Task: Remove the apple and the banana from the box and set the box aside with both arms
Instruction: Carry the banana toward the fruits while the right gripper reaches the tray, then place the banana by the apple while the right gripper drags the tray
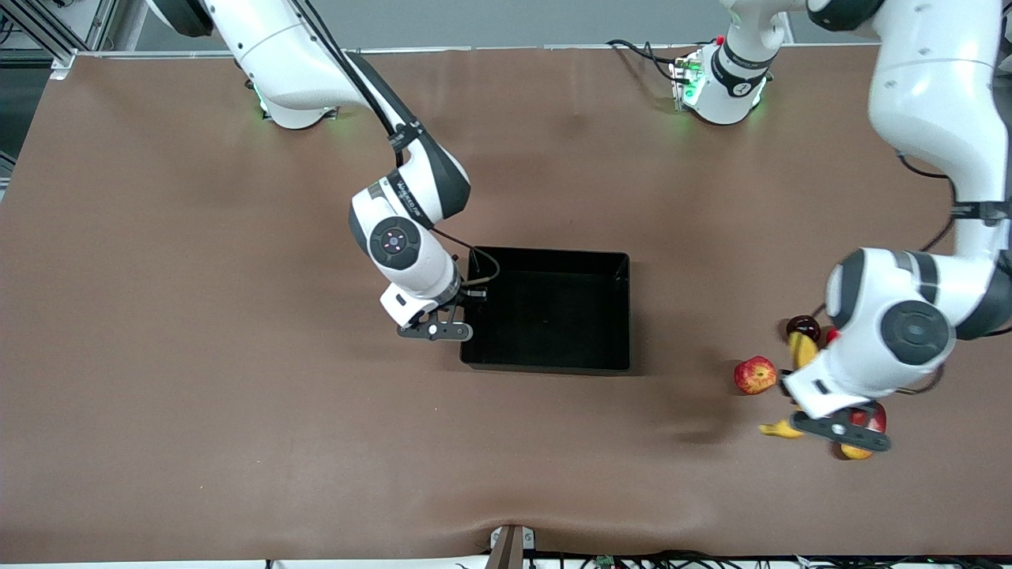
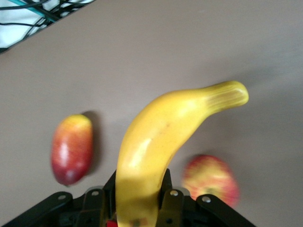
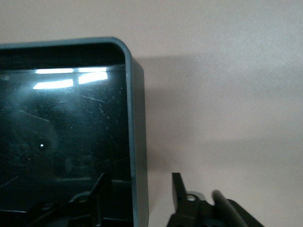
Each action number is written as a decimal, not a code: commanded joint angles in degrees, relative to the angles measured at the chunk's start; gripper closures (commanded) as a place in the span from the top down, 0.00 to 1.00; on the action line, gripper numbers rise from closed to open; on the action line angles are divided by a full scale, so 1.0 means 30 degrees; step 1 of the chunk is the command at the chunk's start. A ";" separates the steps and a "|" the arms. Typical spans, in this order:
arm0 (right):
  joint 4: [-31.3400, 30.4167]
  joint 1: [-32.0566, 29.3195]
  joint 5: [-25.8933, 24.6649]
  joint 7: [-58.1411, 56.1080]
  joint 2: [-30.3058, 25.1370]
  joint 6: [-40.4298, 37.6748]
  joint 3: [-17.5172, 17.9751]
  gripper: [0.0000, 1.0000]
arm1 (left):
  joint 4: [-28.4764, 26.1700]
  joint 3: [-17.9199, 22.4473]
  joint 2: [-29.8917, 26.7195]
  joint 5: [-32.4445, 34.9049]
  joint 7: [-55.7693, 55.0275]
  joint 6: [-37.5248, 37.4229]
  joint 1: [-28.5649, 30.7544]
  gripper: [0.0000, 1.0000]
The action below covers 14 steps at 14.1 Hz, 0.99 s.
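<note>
My left gripper (image 1: 838, 429) (image 2: 139, 189) is shut on the curved yellow banana (image 1: 802, 348) (image 2: 161, 132), holding it by one end above the table near the left arm's end. Beside the banana, on the table, lies the small red-and-yellow apple (image 1: 755, 374) (image 2: 210, 179). The black box (image 1: 545, 251) (image 3: 137, 132) sits mid-table. My right gripper (image 1: 443, 330) (image 3: 139, 189) is open and straddles the box's wall at the right arm's end. One finger is inside the box. The other finger (image 3: 178, 189) is outside, with a gap to the wall.
An oblong red-yellow mango (image 1: 862, 446) (image 2: 72, 149) lies partly under my left gripper. A small dark maroon fruit (image 1: 803, 325) sits farther from the front camera than the apple. The box holds nothing. Brown table surface spreads all around.
</note>
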 commanded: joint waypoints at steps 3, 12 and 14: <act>0.0569 0.0200 -0.0603 0.0587 0.0252 -0.0208 -0.0200 0.00 | 0.0173 -0.0173 0.2088 0.0638 0.0484 0.3019 0.0305 0.00; 0.3405 -0.1406 -0.0339 0.0091 -0.0304 -0.3509 -0.0113 0.00 | 0.0056 0.0792 0.3292 0.0785 0.0513 0.4197 0.0481 0.03; 0.3704 -0.2198 -0.0194 -0.0931 -0.0770 -0.4512 -0.0054 0.00 | 0.0055 0.0911 0.3439 0.0785 0.0454 0.4197 0.0451 0.39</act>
